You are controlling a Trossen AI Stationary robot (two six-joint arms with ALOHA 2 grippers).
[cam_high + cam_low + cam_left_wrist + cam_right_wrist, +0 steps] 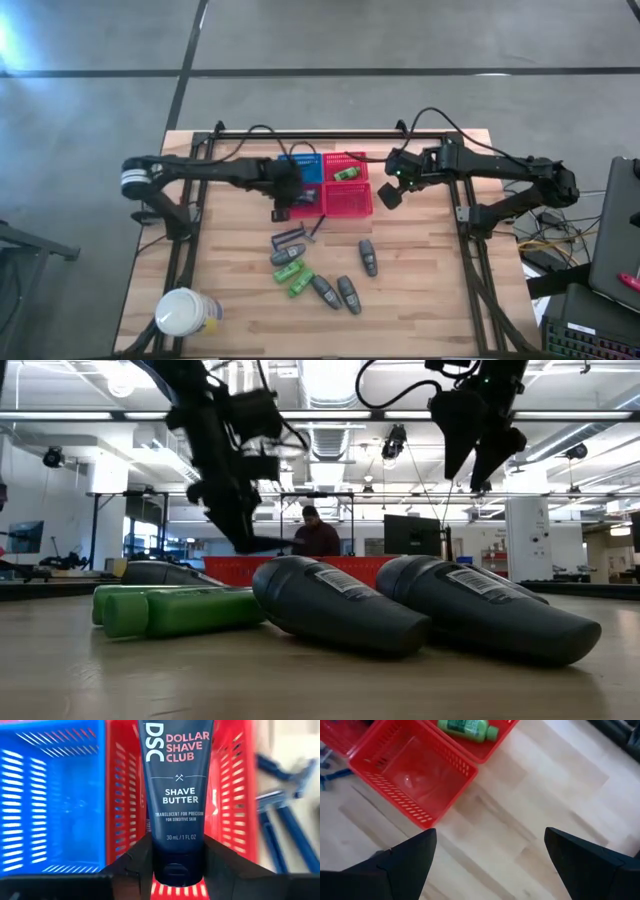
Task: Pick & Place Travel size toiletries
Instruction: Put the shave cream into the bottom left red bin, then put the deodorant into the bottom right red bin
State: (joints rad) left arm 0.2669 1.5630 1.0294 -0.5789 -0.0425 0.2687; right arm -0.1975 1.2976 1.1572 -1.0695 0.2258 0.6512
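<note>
One tube (175,795) being let go at cap end by left gripper (176,865): light, soft, squeeze easing off. Right gripper (490,855) at 2 o'clock, fingers wide, empty.

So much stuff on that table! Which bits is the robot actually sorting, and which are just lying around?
Part of the job:
- shave butter tube, being let go by the left gripper
- green bottles
- grey bottles
- green bottle already in a red basket
- blue basket

Just lying about:
- white jar
- blue razors

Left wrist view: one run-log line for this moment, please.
left hand: letting go of shave butter tube, over red baskets | right hand: open, above table | one green bottle in basket
</note>
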